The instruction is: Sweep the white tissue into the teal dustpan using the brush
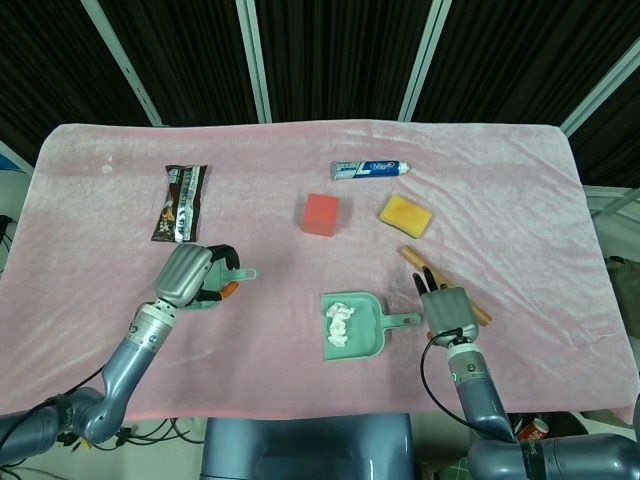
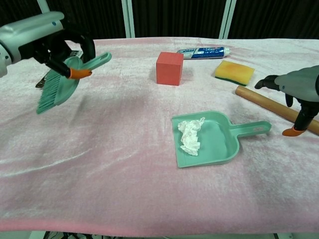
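The teal dustpan lies on the pink cloth near the front edge, handle to the right. The crumpled white tissue sits inside it at its open left end. My left hand grips the teal brush by its handle, bristles down and left, held above the cloth far left of the pan. My right hand hovers just right of the dustpan handle with its fingers apart, holding nothing.
A red cube, a toothpaste tube, a yellow sponge and a wooden rod lie behind and right of the pan. A snack packet lies at the left, behind my left hand.
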`<state>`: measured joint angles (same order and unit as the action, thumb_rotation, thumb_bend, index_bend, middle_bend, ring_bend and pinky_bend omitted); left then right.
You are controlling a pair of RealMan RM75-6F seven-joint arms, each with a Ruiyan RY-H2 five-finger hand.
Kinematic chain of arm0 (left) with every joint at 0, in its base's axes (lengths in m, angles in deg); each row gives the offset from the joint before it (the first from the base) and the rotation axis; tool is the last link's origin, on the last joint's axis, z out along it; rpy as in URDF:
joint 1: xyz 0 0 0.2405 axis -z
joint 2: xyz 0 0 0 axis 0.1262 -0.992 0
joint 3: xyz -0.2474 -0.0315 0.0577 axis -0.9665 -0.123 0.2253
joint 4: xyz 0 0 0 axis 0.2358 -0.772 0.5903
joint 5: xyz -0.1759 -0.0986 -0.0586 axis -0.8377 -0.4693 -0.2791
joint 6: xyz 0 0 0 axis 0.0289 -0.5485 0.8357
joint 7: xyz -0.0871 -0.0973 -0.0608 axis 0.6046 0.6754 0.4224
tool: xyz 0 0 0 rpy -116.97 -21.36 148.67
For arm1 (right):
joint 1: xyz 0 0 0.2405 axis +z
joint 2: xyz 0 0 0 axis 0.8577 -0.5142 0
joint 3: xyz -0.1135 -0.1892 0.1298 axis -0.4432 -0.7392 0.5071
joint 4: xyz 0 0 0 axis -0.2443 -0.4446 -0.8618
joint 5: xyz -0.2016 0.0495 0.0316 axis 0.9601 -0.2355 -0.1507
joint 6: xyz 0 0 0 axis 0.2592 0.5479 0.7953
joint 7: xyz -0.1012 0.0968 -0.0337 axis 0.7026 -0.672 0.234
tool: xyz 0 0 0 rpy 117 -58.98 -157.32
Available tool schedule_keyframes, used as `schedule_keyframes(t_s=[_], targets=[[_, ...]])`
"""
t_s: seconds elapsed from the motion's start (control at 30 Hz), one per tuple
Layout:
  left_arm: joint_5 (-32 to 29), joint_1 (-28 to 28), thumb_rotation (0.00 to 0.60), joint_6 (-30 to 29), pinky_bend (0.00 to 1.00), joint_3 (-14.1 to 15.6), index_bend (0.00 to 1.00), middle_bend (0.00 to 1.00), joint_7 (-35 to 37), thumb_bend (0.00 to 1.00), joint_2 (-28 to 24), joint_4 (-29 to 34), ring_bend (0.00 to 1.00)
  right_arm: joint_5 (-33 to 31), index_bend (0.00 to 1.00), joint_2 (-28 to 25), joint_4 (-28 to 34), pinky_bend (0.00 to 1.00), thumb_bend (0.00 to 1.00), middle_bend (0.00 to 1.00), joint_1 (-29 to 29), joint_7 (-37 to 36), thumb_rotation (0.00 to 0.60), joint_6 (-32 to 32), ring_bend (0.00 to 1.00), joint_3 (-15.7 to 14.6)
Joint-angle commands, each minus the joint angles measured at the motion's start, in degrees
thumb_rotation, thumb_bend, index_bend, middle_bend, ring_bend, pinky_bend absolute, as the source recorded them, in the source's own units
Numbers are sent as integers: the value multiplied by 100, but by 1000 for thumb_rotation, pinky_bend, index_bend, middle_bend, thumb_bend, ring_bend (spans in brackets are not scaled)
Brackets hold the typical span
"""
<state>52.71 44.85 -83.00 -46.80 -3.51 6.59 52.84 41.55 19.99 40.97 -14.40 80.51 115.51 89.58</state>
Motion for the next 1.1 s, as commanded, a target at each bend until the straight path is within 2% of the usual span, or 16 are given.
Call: schedule_keyframes(t_s=[0.03,0.17,0.37,0.73,0.93,1.1], targets=[[-418,-56,600,268,1000,221,550,607,-700,357,-108,72,898,43,0,-56,40,633,127,0,-32,-34,600,-12,334,23],[-829,-51,600,428,1000,334,550,608,-1351,336,-105,86,898,72,0,-139,102,632,127,0,-51,-66,600,-36,333,74],[-1182,-16,600,621,1000,416,541,600,-1716,288,12,59,898,156,0,-218,219,632,127,0,-72,-91,600,-86,334,115],[-1374,-23,600,617,1000,557,451,518,-2190,177,156,19,897,273,0,-401,371,632,127,0,-131,-121,600,-135,334,140],[-1281,-42,600,511,1000,530,351,464,-2190,45,190,88,897,285,0,-487,451,632,128,0,-168,-154,600,-152,335,157],[-1177,-90,600,393,1000,536,305,453,-2185,36,147,218,887,358,0,-600,527,632,127,0,-234,-206,600,-135,335,128]])
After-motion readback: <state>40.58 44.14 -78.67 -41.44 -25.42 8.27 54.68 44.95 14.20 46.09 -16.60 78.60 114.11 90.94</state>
